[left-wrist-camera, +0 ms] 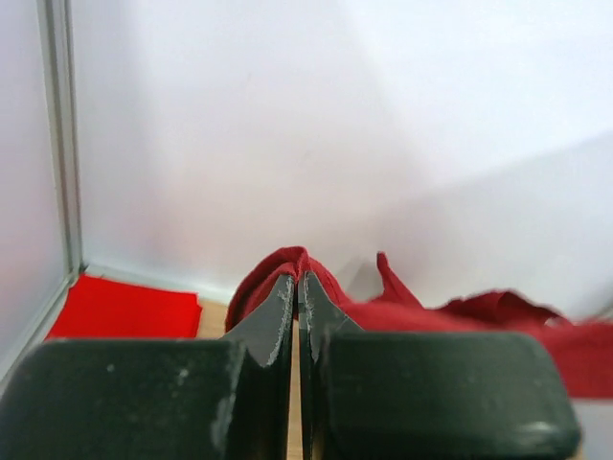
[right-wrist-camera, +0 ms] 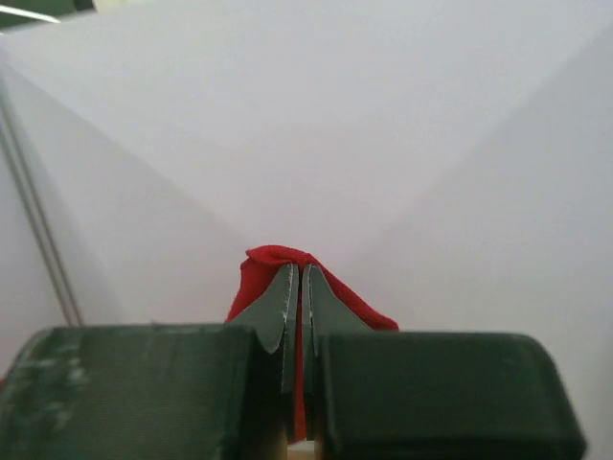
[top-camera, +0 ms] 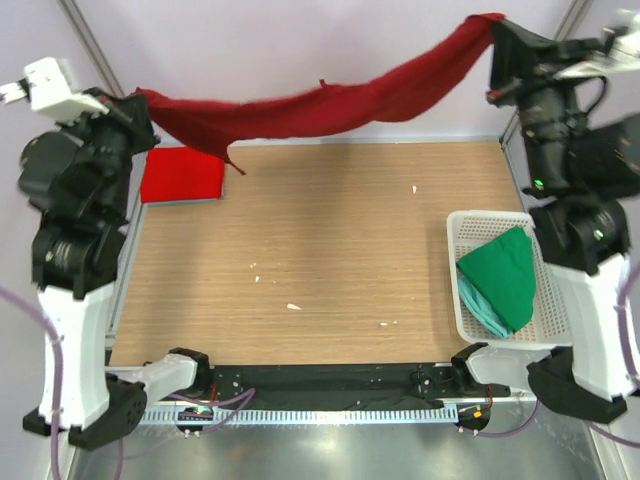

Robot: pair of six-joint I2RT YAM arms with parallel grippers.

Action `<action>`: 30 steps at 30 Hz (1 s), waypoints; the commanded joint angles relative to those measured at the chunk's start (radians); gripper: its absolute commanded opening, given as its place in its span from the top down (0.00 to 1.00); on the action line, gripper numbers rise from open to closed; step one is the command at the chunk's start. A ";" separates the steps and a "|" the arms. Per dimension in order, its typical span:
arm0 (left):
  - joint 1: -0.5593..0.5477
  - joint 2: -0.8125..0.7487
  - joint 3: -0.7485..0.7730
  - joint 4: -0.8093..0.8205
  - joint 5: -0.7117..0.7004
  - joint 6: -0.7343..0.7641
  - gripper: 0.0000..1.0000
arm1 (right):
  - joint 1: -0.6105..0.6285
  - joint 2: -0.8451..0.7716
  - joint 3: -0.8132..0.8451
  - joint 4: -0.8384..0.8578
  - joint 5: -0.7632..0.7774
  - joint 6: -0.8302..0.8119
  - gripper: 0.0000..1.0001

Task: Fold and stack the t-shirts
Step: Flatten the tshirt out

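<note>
The left fingers are pressing together on one end of the dark red shirt, and a fold of the cloth is bunching up just beyond their tips. The right fingers are pinching the other end in the same way, with red cloth showing in the thin gap between them and rising above their tips. Both arms are holding the shirt up in the air over the far edge of the bench, the left one at the far left and the right one higher at the far right. The shirt is stretching between them as a long band, sloping up to the right and sagging in the middle. A small flap is hanging down from it near the left end.

The bright red shirt is lying folded flat in the far left corner of the bench, below the left end of the raised shirt. A white basket is sitting at the near right of the bench. The green shirt is lying bunched inside it, on top of the teal shirt, which is peeking out on the left near side.
</note>
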State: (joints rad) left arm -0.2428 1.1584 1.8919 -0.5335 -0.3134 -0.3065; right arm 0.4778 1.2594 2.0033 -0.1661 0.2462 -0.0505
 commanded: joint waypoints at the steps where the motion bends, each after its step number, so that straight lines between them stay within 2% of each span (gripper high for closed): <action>1: -0.035 -0.109 0.006 0.033 0.019 0.010 1.00 | 0.016 -0.093 -0.004 0.031 -0.065 0.069 0.99; 9: -0.085 -0.229 0.047 0.052 -0.016 0.050 1.00 | 0.016 -0.180 0.072 0.020 -0.124 0.170 0.99; 15: -0.127 -0.197 0.111 0.078 -0.087 0.124 1.00 | 0.016 -0.097 0.169 0.033 -0.122 0.176 0.99; 18: -0.131 -0.154 0.073 0.086 -0.127 0.153 1.00 | 0.016 -0.039 0.114 0.057 -0.079 0.121 0.99; 24: -0.128 -0.039 -0.181 0.076 -0.211 0.205 1.00 | 0.015 0.076 -0.118 0.146 -0.009 0.075 0.99; 26: -0.113 -0.016 -0.351 0.138 -0.216 0.213 1.00 | 0.009 0.103 -0.211 0.198 0.005 0.081 0.99; 27: -0.072 0.025 -0.397 0.156 -0.198 0.196 1.00 | 0.002 0.122 -0.294 0.226 0.002 0.099 0.99; 29: -0.041 0.069 -0.468 0.184 -0.174 0.190 1.00 | -0.028 0.159 -0.354 0.275 -0.005 0.116 0.99; 30: -0.030 0.087 -0.563 0.243 -0.180 0.207 1.00 | -0.036 0.179 -0.395 0.281 -0.010 0.123 0.99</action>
State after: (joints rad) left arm -0.3161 1.2030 1.4685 -0.3862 -0.4740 -0.1253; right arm 0.4713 1.4204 1.6764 0.0227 0.2070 0.0563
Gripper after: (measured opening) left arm 0.006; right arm 0.038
